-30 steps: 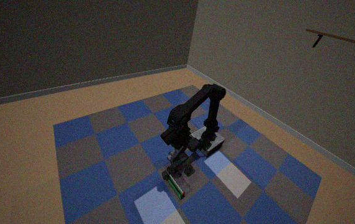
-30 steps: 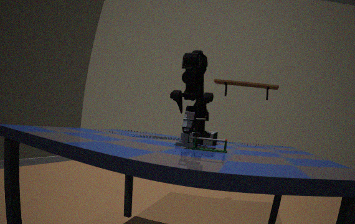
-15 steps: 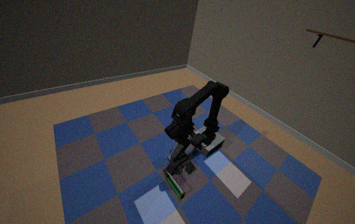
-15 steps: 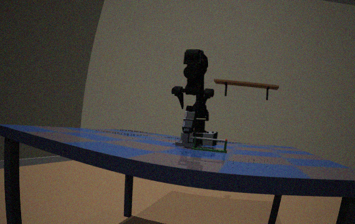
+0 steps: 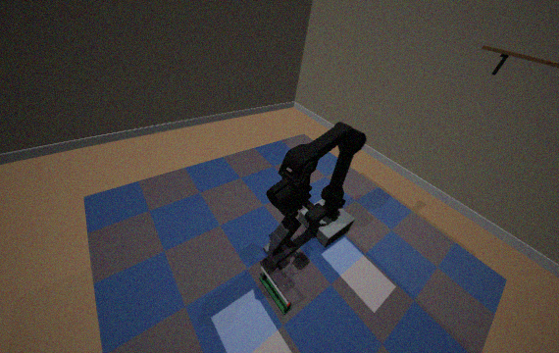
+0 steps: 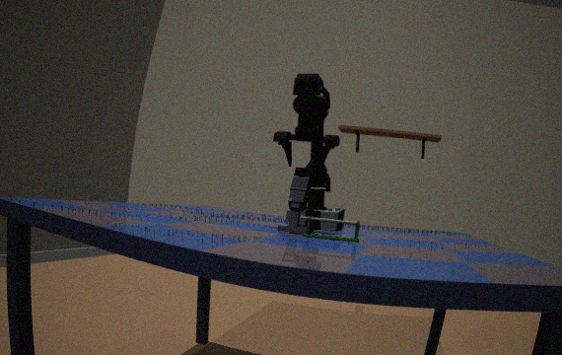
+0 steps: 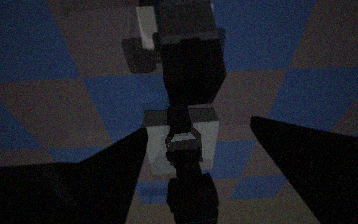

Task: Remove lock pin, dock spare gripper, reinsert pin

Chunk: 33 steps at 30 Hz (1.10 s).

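The gripper (image 5: 284, 240) (image 6: 310, 155) (image 7: 198, 127) is open, holding nothing; the dim spare gripper (image 6: 299, 189) (image 7: 198, 127) hides whether its spigot is seated.

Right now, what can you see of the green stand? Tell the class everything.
The green stand is a slim, low frame, matte and perhaps plastic, upright on the checkered tabletop. A long base bar joins a short post at each end. A pale rod lies lengthwise along the top, its red tip at one end. The other end overlaps darker parts, so contact there is unclear.
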Available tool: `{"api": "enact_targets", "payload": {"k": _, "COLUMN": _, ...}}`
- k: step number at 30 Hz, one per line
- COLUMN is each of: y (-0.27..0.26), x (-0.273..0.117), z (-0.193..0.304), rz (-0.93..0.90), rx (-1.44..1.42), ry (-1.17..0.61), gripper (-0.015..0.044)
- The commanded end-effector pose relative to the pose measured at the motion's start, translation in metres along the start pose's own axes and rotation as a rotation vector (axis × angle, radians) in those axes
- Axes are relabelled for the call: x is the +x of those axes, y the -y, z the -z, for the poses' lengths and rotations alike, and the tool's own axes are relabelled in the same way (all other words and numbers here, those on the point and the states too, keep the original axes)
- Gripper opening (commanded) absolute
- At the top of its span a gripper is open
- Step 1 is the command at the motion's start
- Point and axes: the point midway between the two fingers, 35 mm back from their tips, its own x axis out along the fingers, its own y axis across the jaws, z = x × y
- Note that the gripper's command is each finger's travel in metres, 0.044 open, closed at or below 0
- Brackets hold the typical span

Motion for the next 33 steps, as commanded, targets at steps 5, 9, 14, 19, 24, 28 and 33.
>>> {"api": "enact_targets", "payload": {"k": 5, "y": 0.0, "x": -0.014, "z": 0.006, "rz": -0.003, "rx": 0.0, "ry": 0.074, "gripper": 0.044}}
{"api": "enact_targets", "payload": {"k": 9, "y": 0.0, "x": -0.021, "z": 0.008, "rz": -0.004, "rx": 0.0, "ry": 0.108, "gripper": 0.044}}
{"api": "enact_targets", "payload": {"k": 14, "y": 0.001, "x": -0.028, "z": 0.011, "rz": -0.005, "rx": 0.0, "ry": 0.148, "gripper": 0.044}}
{"api": "enact_targets", "payload": {"k": 19, "y": 0.001, "x": -0.036, "z": 0.014, "rz": -0.006, "rx": 0.0, "ry": 0.187, "gripper": 0.044}}
{"api": "enact_targets", "payload": {"k": 24, "y": 0.001, "x": -0.043, "z": 0.017, "rz": -0.007, "rx": 0.0, "ry": 0.224, "gripper": 0.044}}
{"api": "enact_targets", "payload": {"k": 28, "y": 0.0, "x": -0.037, "z": 0.014, "rz": -0.004, "rx": 0.005, "ry": 0.194, "gripper": 0.0414}}
{"api": "enact_targets", "payload": {"k": 33, "y": -0.048, "x": -0.041, "z": 0.003, "rz": -0.009, "rx": 0.005, "ry": 0.197, "gripper": 0.0282}}
